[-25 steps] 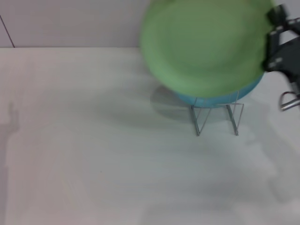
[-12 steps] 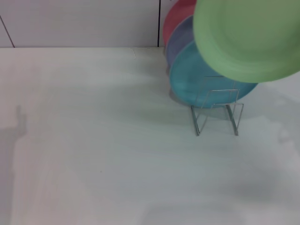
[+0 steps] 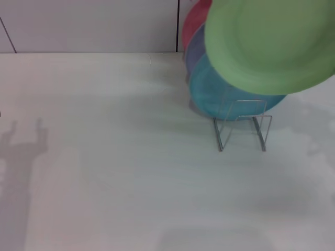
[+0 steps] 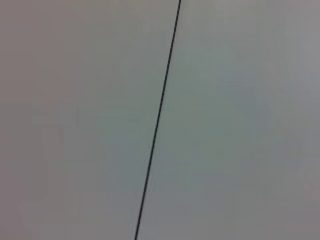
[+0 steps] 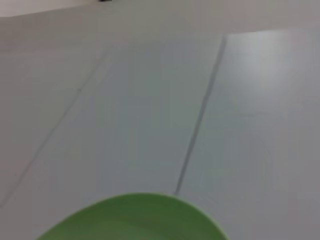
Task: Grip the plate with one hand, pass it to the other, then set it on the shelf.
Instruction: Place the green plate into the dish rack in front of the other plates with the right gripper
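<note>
Head view shows the green plate (image 3: 269,44) raised in the air at the far right, face toward the camera, hanging above and in front of the wire shelf (image 3: 243,123). The shelf already carries a turquoise plate (image 3: 220,97), with a lavender plate (image 3: 194,49) and a red plate (image 3: 194,23) standing behind it. The near loops of the shelf stand bare on the white table (image 3: 115,172).

The left gripper's fingers are partly apart and the right one's are nearly shut. The right wrist view shows only the plate's rim (image 5: 135,217) close below the camera, which suggests the right arm carries it; the left wrist view faces only a blank wall (image 4: 75,120).

The step in hand looks like the placing. To do it well, the plate should be turned near upright and parallel to the turquoise one, lined up over the free slot just in front of it, then lowered straight so the rim settles between the wires. Coming down tilted risks knocking the standing plates or tipping the light shelf.
</note>
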{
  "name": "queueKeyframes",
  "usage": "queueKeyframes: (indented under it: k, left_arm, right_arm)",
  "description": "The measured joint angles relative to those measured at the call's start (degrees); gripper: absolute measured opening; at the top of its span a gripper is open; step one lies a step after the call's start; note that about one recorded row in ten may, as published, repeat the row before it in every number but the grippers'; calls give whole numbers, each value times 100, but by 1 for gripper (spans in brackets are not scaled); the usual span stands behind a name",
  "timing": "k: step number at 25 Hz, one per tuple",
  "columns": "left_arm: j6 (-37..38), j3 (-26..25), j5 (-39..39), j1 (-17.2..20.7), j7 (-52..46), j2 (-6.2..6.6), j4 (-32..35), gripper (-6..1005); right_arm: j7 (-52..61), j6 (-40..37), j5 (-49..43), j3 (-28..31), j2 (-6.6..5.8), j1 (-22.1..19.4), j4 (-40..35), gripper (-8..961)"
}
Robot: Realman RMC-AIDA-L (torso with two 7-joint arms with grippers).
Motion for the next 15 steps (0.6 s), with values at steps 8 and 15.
queueKeyframes:
  k: [8, 15]
  left_arm:
    - [55, 155, 0, 98, -3, 0, -249, 576]
    - [133, 293, -1, 186, -119, 0, -382, 576]
  right_arm:
    - [-972, -4, -7, -667, -103, 224, -151, 23]
    - [-1836, -108, -8, -963, -229, 304, -391, 23]
